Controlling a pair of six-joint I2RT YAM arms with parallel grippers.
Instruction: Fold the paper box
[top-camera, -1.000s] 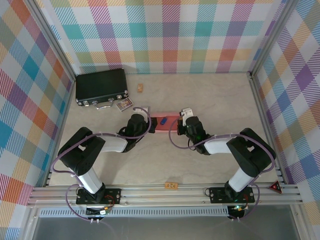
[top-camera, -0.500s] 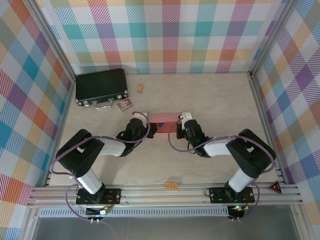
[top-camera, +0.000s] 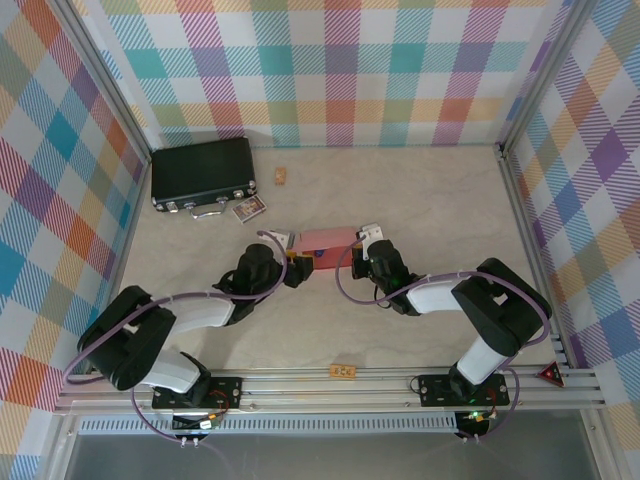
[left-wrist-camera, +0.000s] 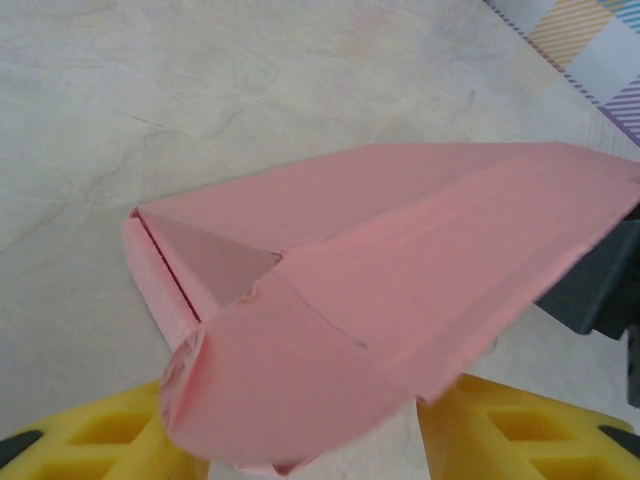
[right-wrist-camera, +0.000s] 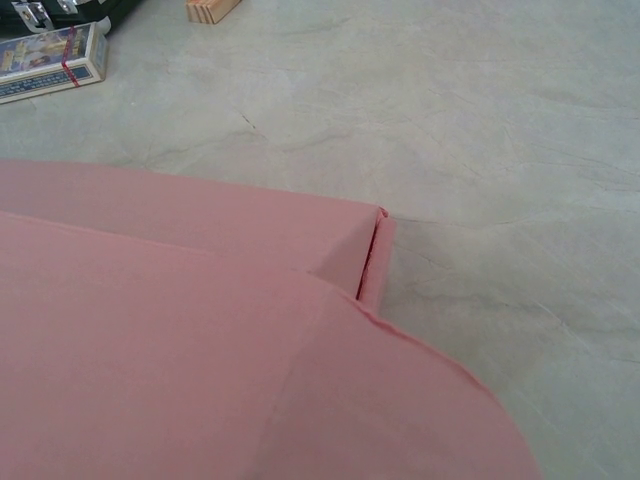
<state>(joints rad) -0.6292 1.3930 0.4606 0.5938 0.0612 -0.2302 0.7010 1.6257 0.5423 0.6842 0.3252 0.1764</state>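
From above, we see the salmon-pink paper box (top-camera: 325, 240) lying near the middle of the table (top-camera: 430, 200), its lid only partly folded over and set slightly askew. The left gripper (top-camera: 297, 270) sits just at its left end, and the right gripper (top-camera: 365, 243) meets its right end. A black case (top-camera: 203, 172) stands well apart at the far left, with a card pack (top-camera: 248, 209) just in front of it and a small wooden block (top-camera: 283, 176) beside it.

In the left wrist view, we look along the paper box from its end. A rounded end flap hangs loose over a triangular tuck. The yellow fingers (left-wrist-camera: 100, 440) stand apart on either side of that flap, so these jaws are open. At the far end, a dark part of the right gripper touches the box.

In the right wrist view, the pink card runs right up under the camera, with one corner fold and its slit showing. We take these jaws as closed on the box's right end. The card pack and the wooden block lie at the top edge.
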